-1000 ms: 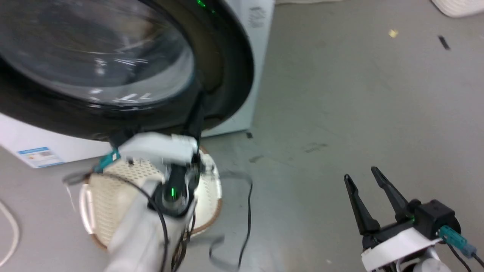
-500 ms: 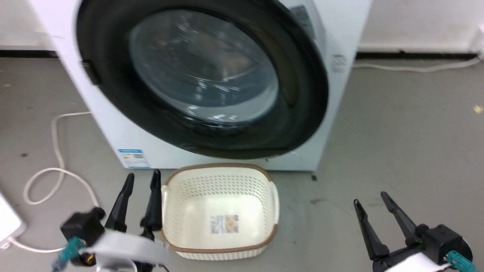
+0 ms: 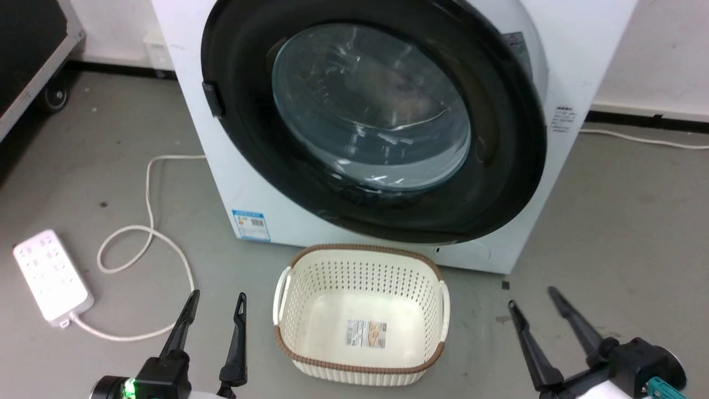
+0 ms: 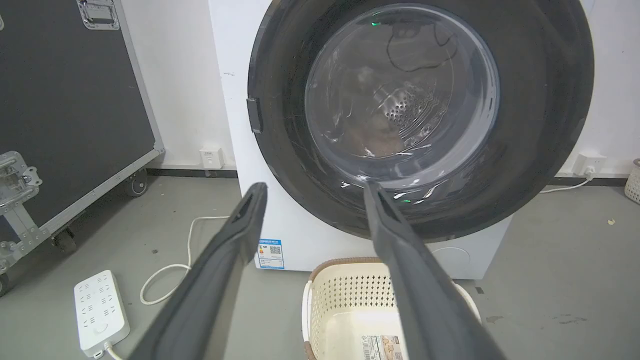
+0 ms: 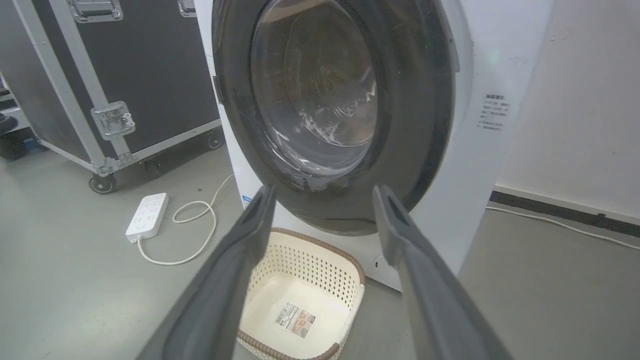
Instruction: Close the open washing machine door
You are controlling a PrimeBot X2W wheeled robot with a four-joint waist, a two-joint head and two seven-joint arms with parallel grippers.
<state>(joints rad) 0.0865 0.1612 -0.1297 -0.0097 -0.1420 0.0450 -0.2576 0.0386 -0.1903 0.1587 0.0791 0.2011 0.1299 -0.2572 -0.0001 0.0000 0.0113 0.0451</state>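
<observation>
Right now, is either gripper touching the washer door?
No: left gripper and right gripper hang open low, flanking the basket, clear of the washing machine door.

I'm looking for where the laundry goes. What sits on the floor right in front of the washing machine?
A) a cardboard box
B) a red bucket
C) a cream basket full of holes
C: a cream basket with holed walls and a brown rim stands on the floor before the white washing machine, below its door.
</observation>
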